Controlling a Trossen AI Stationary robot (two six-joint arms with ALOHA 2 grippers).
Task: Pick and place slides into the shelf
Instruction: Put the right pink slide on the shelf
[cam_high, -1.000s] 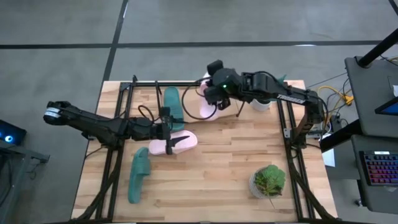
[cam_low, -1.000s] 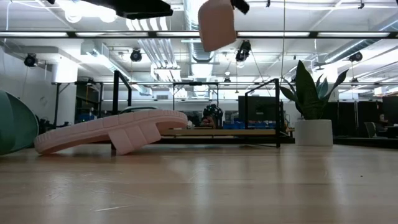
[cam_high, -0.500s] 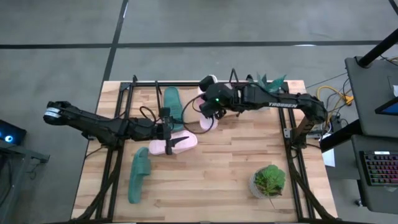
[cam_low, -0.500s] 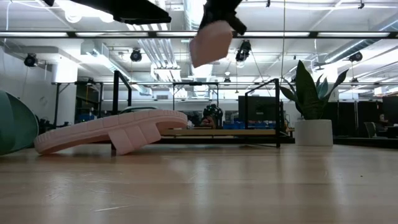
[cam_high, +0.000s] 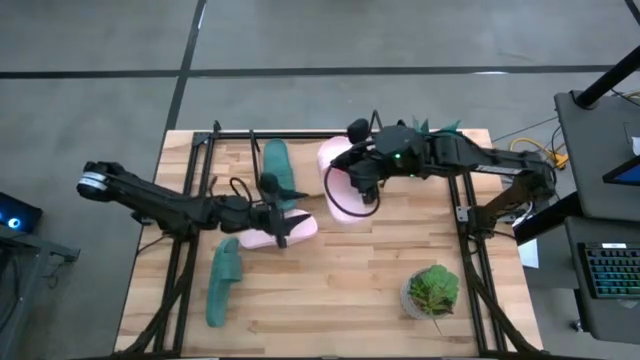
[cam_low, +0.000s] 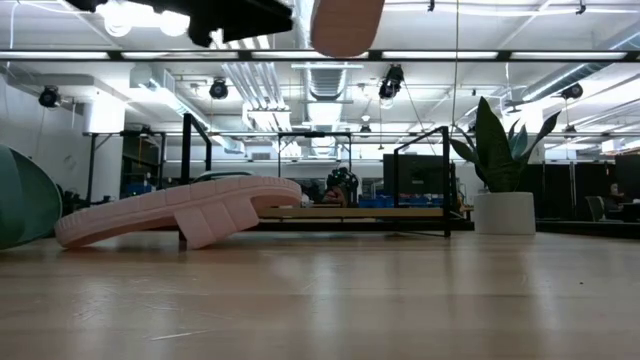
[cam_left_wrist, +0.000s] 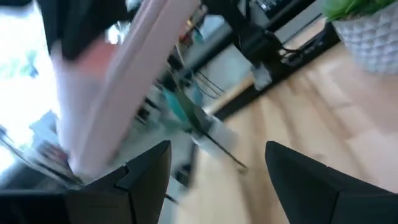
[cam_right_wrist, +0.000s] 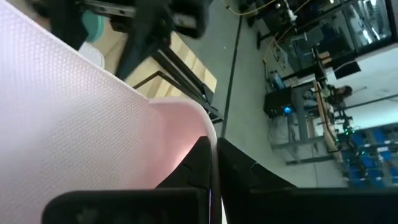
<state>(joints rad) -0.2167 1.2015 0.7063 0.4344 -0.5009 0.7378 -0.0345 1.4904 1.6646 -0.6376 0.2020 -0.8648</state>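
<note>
Above the table's middle, my right gripper (cam_high: 362, 183) clamps a pink slide (cam_high: 342, 183) in the air.
From overhead, the shelf (cam_high: 262, 150) lies just beyond it, holding one teal slide (cam_high: 277, 170); I should swing over the free board and lower flat. Level view: the pink slide (cam_low: 346, 24) hangs high. Wrist views: my left gripper (cam_left_wrist: 217, 163) gapes, empty; my right fingers (cam_right_wrist: 186, 174) pinch its edge.

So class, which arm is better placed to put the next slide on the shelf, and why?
Right. The right gripper is shut on a pink slide held in the air beside the shelf. The left gripper is open, over the other pink slide on the table.
</note>
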